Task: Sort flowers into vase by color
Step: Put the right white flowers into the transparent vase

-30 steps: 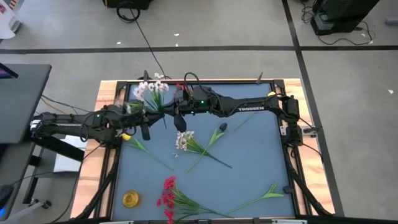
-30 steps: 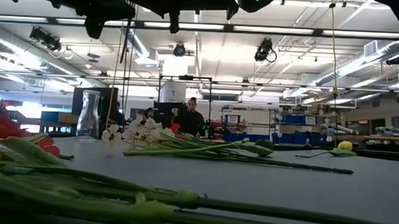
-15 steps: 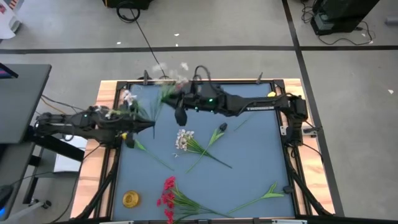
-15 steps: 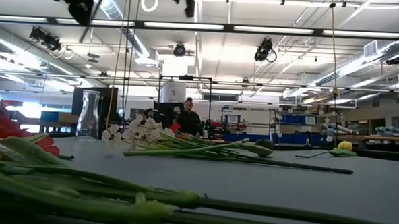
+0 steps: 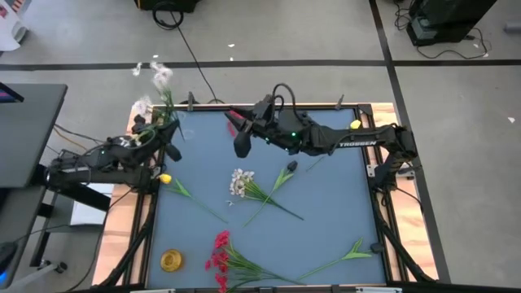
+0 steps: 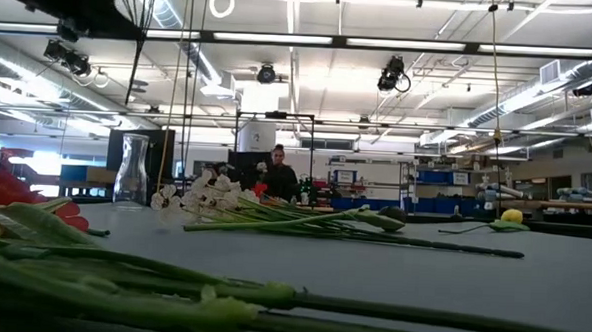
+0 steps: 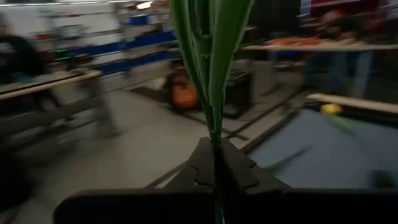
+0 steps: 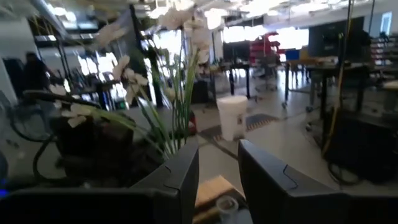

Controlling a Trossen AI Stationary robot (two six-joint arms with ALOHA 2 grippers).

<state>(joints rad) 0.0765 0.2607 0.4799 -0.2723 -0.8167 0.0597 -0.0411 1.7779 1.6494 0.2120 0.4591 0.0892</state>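
My left gripper (image 5: 168,133) is over the table's far left corner, shut on a bunch of white blossom sprays (image 5: 156,75) that stand up out of it. My right gripper (image 5: 241,143) hovers open over the far middle of the table, facing that bunch (image 8: 177,56). On the blue mat lie another white spray (image 5: 238,181), a dark bud (image 5: 291,167), a yellow bud (image 5: 165,178), red blossoms (image 5: 219,248) and a leafy sprig (image 5: 342,259). The low view shows a clear glass vase (image 6: 131,169) standing upright at the far side. My left gripper pinches the green stems (image 7: 214,134) of the white sprays between its two shut fingers (image 7: 239,171). Several stems run together out of the hold. The bunch is lifted clear of the table, with the blossoms (image 5: 143,106) reaching past the table's far left corner.
A yellow ring-shaped roll (image 5: 171,260) lies at the near left of the mat. A small yellow object (image 5: 355,124) sits at the far right. The wooden table frame (image 5: 134,122) and cables edge the mat. A person (image 6: 279,175) stands in the room beyond.
My left gripper has carried the white sprays from beside the right gripper toward the table's left far corner, so the blossoms now reach beyond the table edge. My right arm has drawn back a little toward the right and the far edge.
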